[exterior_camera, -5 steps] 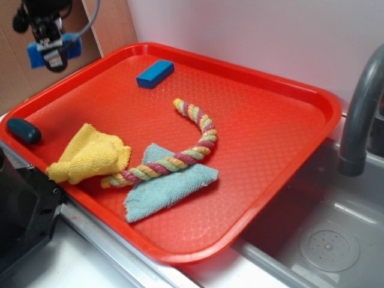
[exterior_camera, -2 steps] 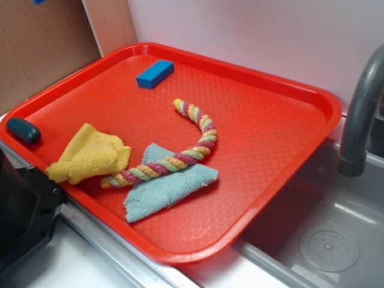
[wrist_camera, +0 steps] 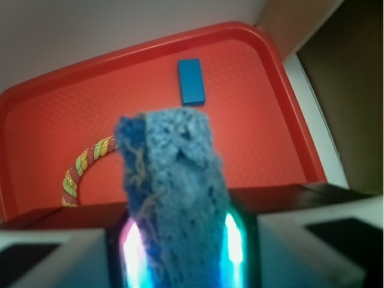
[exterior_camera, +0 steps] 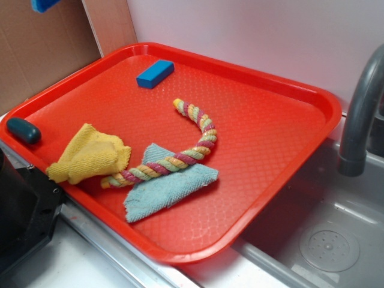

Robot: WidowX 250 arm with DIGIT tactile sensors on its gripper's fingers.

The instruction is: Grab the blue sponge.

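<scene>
Exterior view first: the red tray [exterior_camera: 282, 114] sat beside the sink [exterior_camera: 336, 240], and at the very top-left corner a sliver of the blue sponge [exterior_camera: 43, 5] poked into frame, high above the tray and well clear of it. The gripper itself was out of sight there. Down on the tray, a smooth blue block [exterior_camera: 155, 73] lay near the far rim, a striped rope [exterior_camera: 180, 157] curved across the middle with its lower end over a light blue cloth [exterior_camera: 168, 189], a yellow cloth [exterior_camera: 90, 159] was bunched just beside that, and a dark teal oval object [exterior_camera: 24, 130] rested at the left rim. A grey faucet [exterior_camera: 360, 114] rose at the right.

On to the wrist view: the sponge [wrist_camera: 174, 204] filled the centre, rough and porous, standing upright between the fingers [wrist_camera: 54, 255] of the gripper [wrist_camera: 180, 264], clamped on both sides. Far below, the block [wrist_camera: 191, 81] and part of the rope [wrist_camera: 84, 168] showed on the tray [wrist_camera: 288, 102].
</scene>
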